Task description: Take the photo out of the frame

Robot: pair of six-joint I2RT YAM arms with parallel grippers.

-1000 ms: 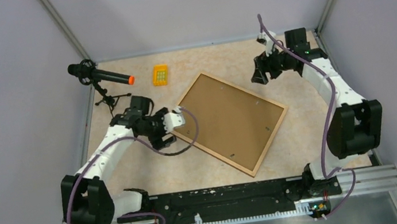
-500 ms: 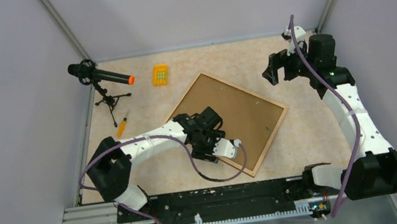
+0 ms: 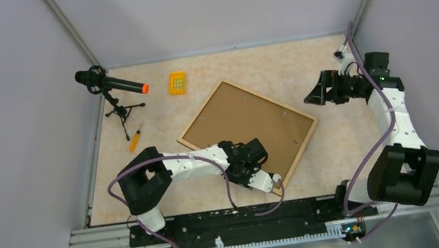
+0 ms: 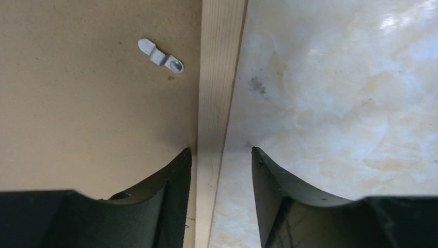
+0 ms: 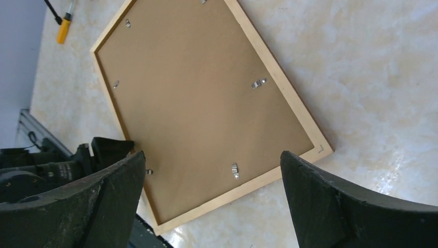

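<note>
The frame (image 3: 248, 120) lies back-up on the table, its brown fibreboard back held by small metal clips (image 4: 161, 56). The photo is hidden beneath that back. My left gripper (image 3: 247, 168) is down at the frame's near-left edge. In the left wrist view the left gripper (image 4: 221, 152) is open astride the pale wooden rim (image 4: 219, 77), one finger over the fibreboard, the other over the table with a gap to the rim. My right gripper (image 3: 316, 95) hovers wide open to the right of the frame, holding nothing; in its wrist view the right gripper (image 5: 212, 155) looks down on the frame (image 5: 201, 103).
A microphone on a small tripod (image 3: 110, 82) stands at the back left. A yellow block (image 3: 177, 82) lies behind the frame, and a yellow-handled screwdriver (image 3: 134, 140) lies left of it. Walls close in on both sides.
My left arm swept from the frame's left corner to its near-left edge and its jaws narrowed around the rim. My right arm swung out to the right and opened wide.
</note>
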